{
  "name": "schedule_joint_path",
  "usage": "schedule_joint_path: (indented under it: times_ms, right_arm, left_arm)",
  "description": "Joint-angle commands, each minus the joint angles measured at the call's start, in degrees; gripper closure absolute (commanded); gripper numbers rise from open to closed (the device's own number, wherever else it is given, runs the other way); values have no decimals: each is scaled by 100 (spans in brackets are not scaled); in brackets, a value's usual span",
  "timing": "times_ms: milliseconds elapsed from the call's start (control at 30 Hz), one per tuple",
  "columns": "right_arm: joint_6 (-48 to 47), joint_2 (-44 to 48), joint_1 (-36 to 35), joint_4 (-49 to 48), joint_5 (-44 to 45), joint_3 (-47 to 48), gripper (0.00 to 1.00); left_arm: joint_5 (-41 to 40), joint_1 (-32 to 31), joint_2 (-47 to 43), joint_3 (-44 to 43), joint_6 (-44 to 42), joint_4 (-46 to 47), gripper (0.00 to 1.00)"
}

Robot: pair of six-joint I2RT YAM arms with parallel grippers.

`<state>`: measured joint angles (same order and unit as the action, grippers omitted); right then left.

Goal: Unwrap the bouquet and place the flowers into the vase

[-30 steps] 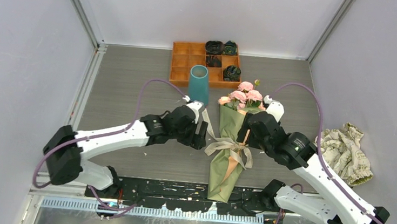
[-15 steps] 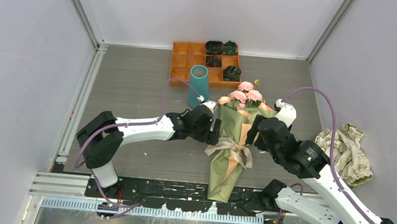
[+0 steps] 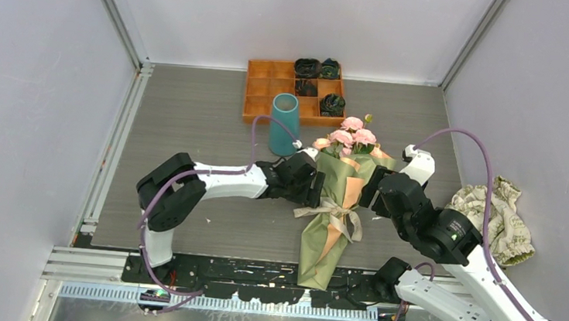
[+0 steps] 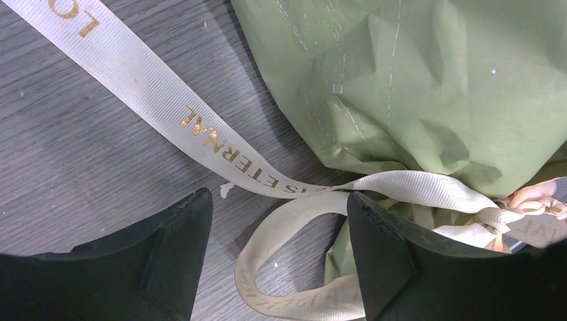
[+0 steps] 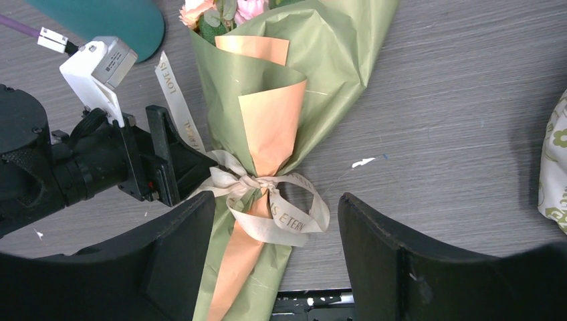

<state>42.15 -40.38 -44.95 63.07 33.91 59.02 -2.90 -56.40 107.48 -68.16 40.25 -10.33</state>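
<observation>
The bouquet (image 3: 319, 245) lies flat on the grey table (image 3: 184, 121), at centre, between the two arms. Its narrow end points toward the arm bases. The flowers (image 3: 350, 134) show at its wide far end. A cream ribbon (image 3: 337, 210) is tied in a bow around the olive and orange paper at mid-length.

The left gripper (image 4: 277, 200) is low at the bouquet's left side. Its jaws stand wide apart, astride a ribbon tail and loop, and grip nothing. The right gripper (image 5: 275, 200) hangs above the bow with its jaws equally wide and nothing between them.

The vase (image 3: 285, 123) stands upright, just left of the flowers. An orange tray (image 3: 273, 78) sits behind it, with dark lumps (image 3: 319, 69) in its right compartments. A crumpled cream cloth lies well apart at the right wall.
</observation>
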Motion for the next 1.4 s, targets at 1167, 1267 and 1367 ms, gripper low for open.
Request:
schedule_joint_path:
  times_ms: [1167, 1267, 1367]
  right_arm:
    - [141, 97, -23, -600, -262, -441, 32]
    - [193, 39, -23, -714, -380, -604, 31]
    - [257, -62, -27, -855, -545, -787, 31]
  left_arm:
    - [-1424, -20, -1410, -727, -290, -618, 100]
    - [-1686, -20, -1911, -725, -432, -732, 100]
    - [-1865, -20, -2319, -719, -528, -839, 100]
